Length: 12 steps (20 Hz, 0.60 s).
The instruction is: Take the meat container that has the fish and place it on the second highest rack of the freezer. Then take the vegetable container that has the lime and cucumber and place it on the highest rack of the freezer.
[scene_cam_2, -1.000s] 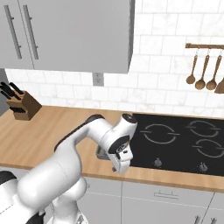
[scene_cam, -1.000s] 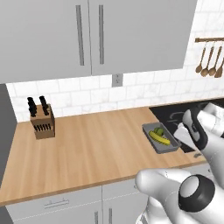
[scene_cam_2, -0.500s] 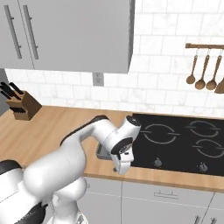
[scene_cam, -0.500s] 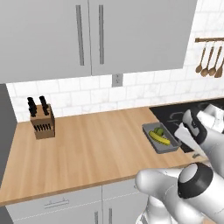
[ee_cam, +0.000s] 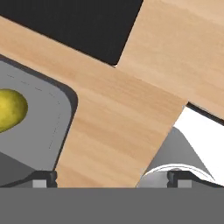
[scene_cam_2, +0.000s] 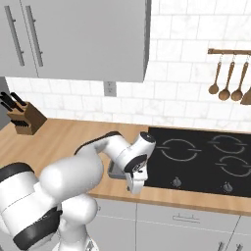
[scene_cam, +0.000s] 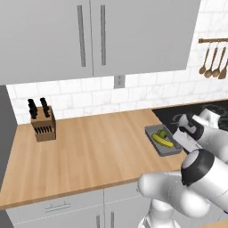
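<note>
Grey and rigid-looking, the vegetable container [scene_cam: 163, 141] with the cucumber [scene_cam: 162, 140] and lime [scene_cam: 161, 132] sits at the counter's [scene_cam: 93, 151] right end beside the cooktop [scene_cam_2: 201, 157], so I'd pinch its thin rim (light, probably slick), my gripper [ee_cam: 112, 177] gaping empty just beside its corner.

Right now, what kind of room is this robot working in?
A home kitchen, rendered. A black cooktop sits in a wooden counter, a knife block stands by the tiled wall, and wooden spoons hang on a rail.
</note>
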{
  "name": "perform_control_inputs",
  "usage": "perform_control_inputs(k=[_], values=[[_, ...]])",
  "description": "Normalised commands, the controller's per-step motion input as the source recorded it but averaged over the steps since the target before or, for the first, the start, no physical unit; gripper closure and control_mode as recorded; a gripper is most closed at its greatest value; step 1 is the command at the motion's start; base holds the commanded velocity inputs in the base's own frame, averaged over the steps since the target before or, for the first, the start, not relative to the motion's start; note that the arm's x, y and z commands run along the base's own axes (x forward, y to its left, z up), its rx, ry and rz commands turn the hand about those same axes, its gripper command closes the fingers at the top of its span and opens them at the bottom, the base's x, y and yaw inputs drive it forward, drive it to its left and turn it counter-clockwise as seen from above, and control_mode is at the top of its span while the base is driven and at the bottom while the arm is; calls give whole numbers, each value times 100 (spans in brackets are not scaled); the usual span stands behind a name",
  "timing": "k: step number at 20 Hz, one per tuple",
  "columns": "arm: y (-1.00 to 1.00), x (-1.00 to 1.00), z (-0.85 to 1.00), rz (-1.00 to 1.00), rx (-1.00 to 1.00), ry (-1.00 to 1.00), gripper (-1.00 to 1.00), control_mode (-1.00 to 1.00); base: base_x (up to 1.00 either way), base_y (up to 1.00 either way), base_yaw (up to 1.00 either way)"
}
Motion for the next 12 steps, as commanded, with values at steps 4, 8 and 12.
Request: perform_control_inputs(k=[4, 8, 12], values=[[0, 38, -24, -2, 0, 4, -100, -100, 0, 0, 0], [0, 37, -19, -3, 0, 4, -100, -100, 0, 0, 0], [0, 26, -27, -3, 0, 4, -100, -100, 0, 0, 0]])
